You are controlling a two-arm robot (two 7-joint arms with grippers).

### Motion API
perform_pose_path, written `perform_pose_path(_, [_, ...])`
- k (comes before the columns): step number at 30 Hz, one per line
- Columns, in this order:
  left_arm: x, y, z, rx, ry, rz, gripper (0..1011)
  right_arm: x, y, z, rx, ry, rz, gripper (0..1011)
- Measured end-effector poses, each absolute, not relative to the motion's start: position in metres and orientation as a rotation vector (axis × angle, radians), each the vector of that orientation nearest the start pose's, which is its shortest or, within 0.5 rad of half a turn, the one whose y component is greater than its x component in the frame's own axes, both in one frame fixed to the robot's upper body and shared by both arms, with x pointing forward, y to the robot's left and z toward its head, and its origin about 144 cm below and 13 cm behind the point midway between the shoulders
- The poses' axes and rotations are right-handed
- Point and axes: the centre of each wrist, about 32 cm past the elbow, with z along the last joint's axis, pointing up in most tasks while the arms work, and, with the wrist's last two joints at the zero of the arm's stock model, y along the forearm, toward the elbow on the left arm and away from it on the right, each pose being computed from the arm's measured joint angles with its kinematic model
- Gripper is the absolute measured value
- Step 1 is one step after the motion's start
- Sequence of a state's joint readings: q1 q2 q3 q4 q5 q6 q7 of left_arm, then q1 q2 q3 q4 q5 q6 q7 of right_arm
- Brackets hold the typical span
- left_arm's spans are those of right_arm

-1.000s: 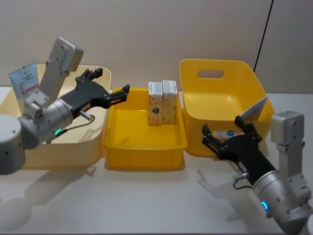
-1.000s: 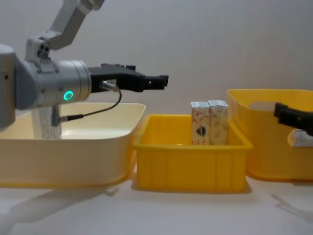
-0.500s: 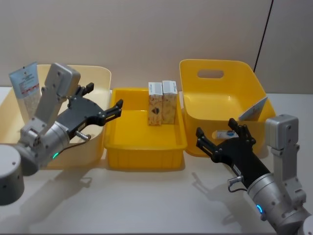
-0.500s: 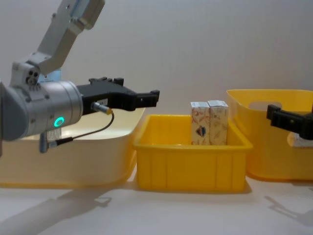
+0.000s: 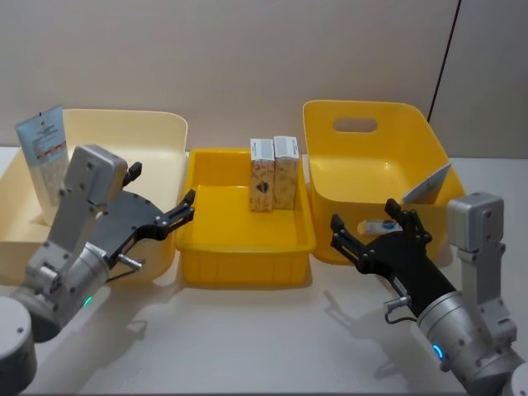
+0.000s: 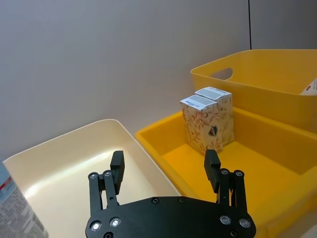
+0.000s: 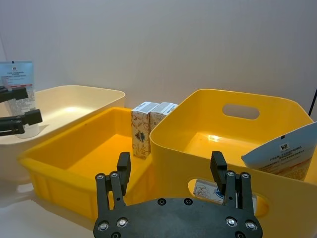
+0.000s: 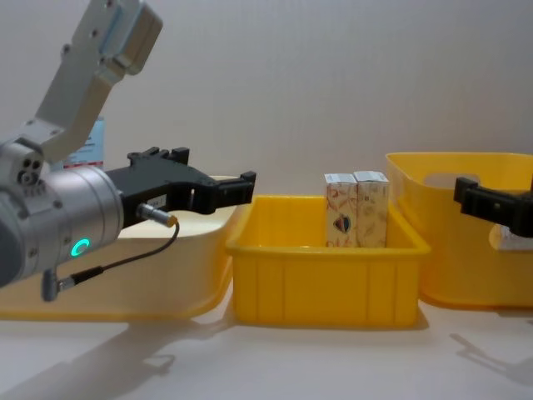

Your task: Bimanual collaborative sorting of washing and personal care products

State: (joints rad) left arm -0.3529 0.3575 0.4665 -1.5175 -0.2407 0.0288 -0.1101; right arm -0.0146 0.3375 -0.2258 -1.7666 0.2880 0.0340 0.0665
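Note:
Two small white cartons (image 5: pixel 262 173) (image 5: pixel 285 171) stand upright side by side at the back of the middle yellow tray (image 5: pixel 244 247); the chest view shows the cartons (image 8: pixel 340 210) (image 8: pixel 371 208) too. A pale blue tube (image 5: pixel 43 157) leans in the cream bin (image 5: pixel 157 132). Another tube (image 5: pixel 429 186) leans in the tall yellow bin (image 5: pixel 371 157), and one more product (image 5: pixel 381 225) lies low inside it. My left gripper (image 5: pixel 161 188) hangs open and empty over the cream bin's front right corner. My right gripper (image 5: pixel 367 223) stays open and empty just in front of the tall bin.
The three bins stand in a row, touching or nearly so. Bare table (image 5: pixel 247 330) lies in front of them. A dark cable (image 5: pixel 441 58) runs down the wall at the back right.
My left gripper has drawn back and down from above the cream bin toward its front corner. My right gripper backed slightly away from the tall bin, then held still.

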Motion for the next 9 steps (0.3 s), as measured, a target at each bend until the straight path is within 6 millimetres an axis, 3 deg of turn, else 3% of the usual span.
perform_pose_path(9, [0.502, 0.199, 1.207, 0.064, -0.261, 1.103, 1003, 0.443, -0.237, 1.189, 0.026, -0.075, -1.229, 1001])
